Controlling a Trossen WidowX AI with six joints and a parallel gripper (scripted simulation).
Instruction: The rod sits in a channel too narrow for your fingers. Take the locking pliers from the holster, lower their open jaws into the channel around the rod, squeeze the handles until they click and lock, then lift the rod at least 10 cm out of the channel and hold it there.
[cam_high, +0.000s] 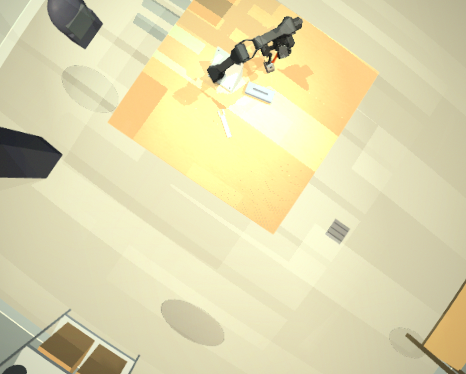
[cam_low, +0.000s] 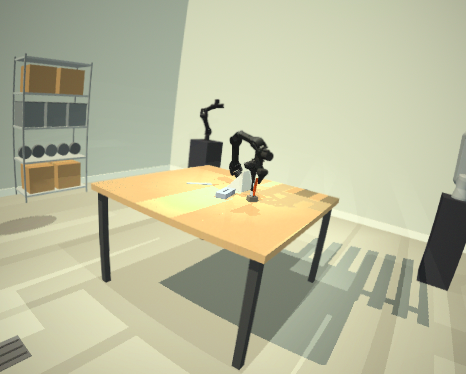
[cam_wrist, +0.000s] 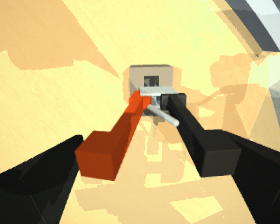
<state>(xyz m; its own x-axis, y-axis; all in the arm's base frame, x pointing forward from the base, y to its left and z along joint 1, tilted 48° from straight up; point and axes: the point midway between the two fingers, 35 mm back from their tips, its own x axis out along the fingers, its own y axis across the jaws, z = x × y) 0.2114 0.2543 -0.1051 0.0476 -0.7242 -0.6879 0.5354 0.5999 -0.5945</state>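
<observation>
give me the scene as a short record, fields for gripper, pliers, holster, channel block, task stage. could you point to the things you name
gripper: open (cam_high: 283, 49) (cam_low: 258, 175) (cam_wrist: 159, 150), fingers either side of the handles
pliers: upright in the holster, one red handle (cam_wrist: 111, 145), one black handle (cam_wrist: 205, 135)
holster: small grey block (cam_high: 270, 67) (cam_low: 252, 199) (cam_wrist: 135, 73) on the table (cam_high: 250, 185) (cam_low: 175, 200)
channel block: pale, slotted (cam_high: 259, 97) (cam_low: 225, 194), beside the holster, apart from it
task stage: pliers not yet gripped

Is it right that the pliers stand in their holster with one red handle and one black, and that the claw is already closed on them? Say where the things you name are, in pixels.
Not quite: the claw (cam_wrist: 151, 138) is open, its fingers standing wide on either side of the handles, as the wrist view shows. The pliers (cam_wrist: 131, 117) do stand in their holster (cam_wrist: 135, 76), one handle red and one black.
</observation>
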